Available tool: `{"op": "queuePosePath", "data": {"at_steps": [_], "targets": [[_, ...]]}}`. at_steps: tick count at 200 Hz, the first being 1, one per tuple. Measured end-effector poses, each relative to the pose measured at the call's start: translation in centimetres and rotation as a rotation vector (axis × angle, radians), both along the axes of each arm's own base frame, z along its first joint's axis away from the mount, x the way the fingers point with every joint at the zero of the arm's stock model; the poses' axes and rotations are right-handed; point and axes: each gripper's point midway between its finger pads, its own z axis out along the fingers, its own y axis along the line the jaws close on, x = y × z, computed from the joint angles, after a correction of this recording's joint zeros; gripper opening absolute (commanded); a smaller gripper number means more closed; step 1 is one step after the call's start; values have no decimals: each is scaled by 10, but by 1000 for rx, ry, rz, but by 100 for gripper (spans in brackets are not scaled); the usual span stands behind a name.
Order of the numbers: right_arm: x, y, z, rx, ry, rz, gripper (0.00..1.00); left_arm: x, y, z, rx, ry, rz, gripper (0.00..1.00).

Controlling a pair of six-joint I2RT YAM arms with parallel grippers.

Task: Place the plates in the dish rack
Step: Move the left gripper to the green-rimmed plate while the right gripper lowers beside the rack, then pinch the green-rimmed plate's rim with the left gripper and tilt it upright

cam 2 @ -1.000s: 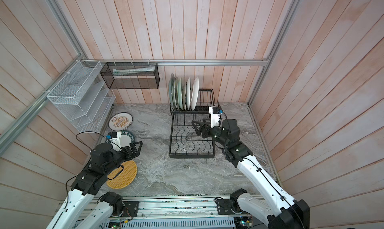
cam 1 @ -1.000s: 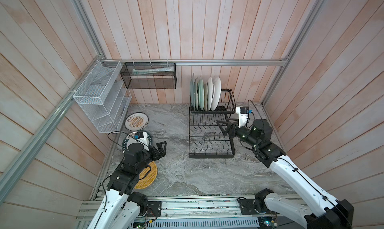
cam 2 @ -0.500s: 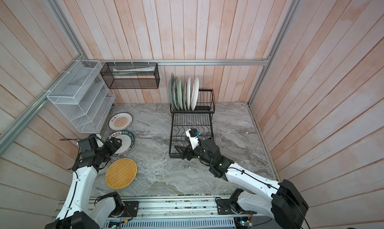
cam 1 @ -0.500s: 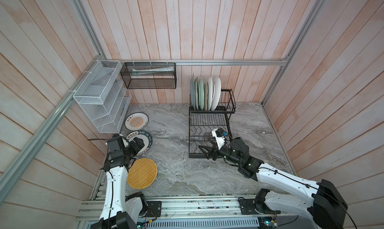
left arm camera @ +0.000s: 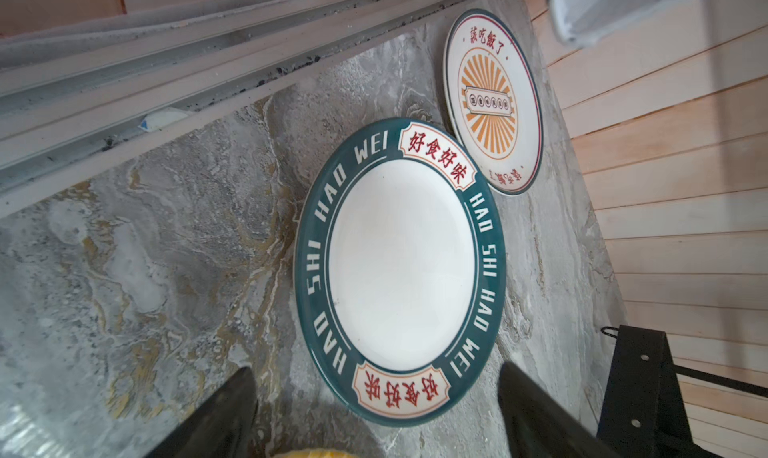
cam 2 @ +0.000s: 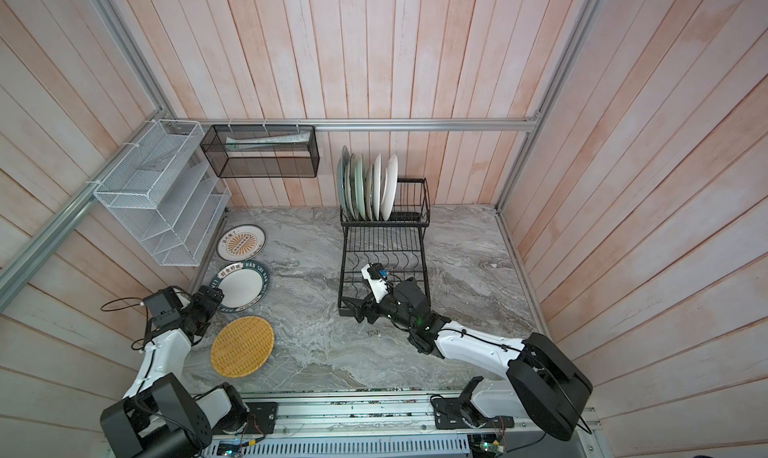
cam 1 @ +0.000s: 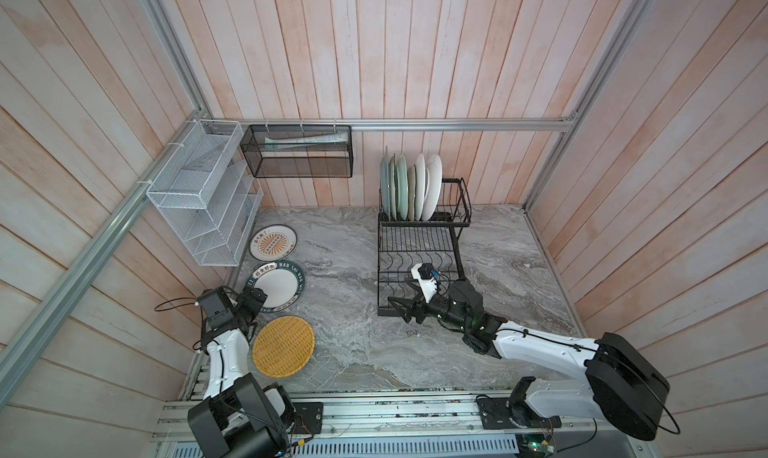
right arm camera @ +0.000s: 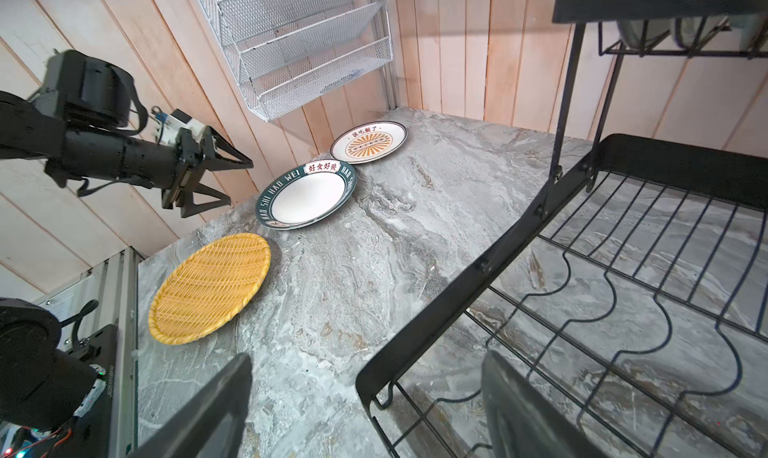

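**Teal, orange and straw-yellow on grey marble**

The tabletop point(cam 1: 353, 318) was grey marble, veined white with tan streaks. The teal-rimmed plate point(left arm camera: 401, 268) had a white centre, white lettering on its dark teal band, and two cream panels with red characters. The sunburst plate point(left arm camera: 490, 102) was cream with orange rays, red characters and a thin dark edge line. The woven plate point(cam 1: 283, 346) was straw-yellow in a basket weave. The dish rack point(right arm camera: 482, 264) was black wire, and the racked plates point(cam 1: 411, 185) were grey-teal, pale green and white. The mesh organizer point(cam 1: 195, 194) was white, the mesh basket point(cam 1: 299, 173) black, and the wall planks point(cam 1: 415, 60) washed pink-beige.
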Motion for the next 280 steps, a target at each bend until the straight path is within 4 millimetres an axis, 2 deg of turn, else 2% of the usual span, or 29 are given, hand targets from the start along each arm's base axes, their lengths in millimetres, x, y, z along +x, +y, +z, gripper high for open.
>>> {"op": "queuePosePath", "data": {"at_steps": [37,83,109,125,177,229,280], "targets": [[0,3,-6,-5,8,12,88,7,12,-11,9,9,19,87],[-1,4,-7,-5,10,21,88,4,30,-32,7,44,37,80],[-1,4,-7,-4,9,21,88,7,26,-47,-24,75,0,76],[-1,4,-7,-4,9,21,88,10,23,-56,-54,87,-24,67],[-1,4,-7,-4,9,21,88,33,13,-58,-126,12,-122,57],[-1,4,-7,-4,8,21,88,43,2,-63,-190,-15,-174,38],[-2,3,-8,-3,4,21,87,48,-6,-70,-246,-8,-178,12]]}}
